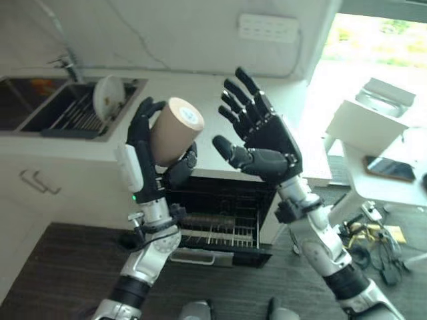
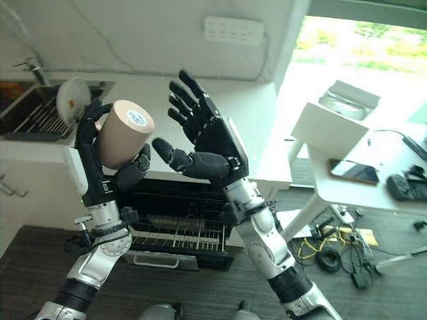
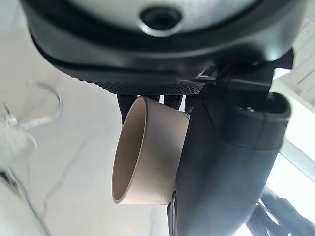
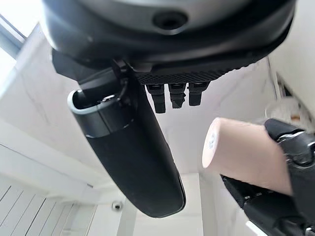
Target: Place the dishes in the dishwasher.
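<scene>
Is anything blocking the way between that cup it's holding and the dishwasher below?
Nothing visible does. The left hand holds the cup up above the open dishwasher, whose rack is pulled out below. The right hand is open beside the cup, at the same height, not beneath it.

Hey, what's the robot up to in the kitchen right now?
The robot is holding a beige cup up in its left hand, fingers curled round it, base end facing the camera. Its right hand is raised beside the cup with fingers spread open, not touching it. Below the hands, the dishwasher stands open with its rack pulled out. A white plate stands in the sink rack on the counter behind.
</scene>
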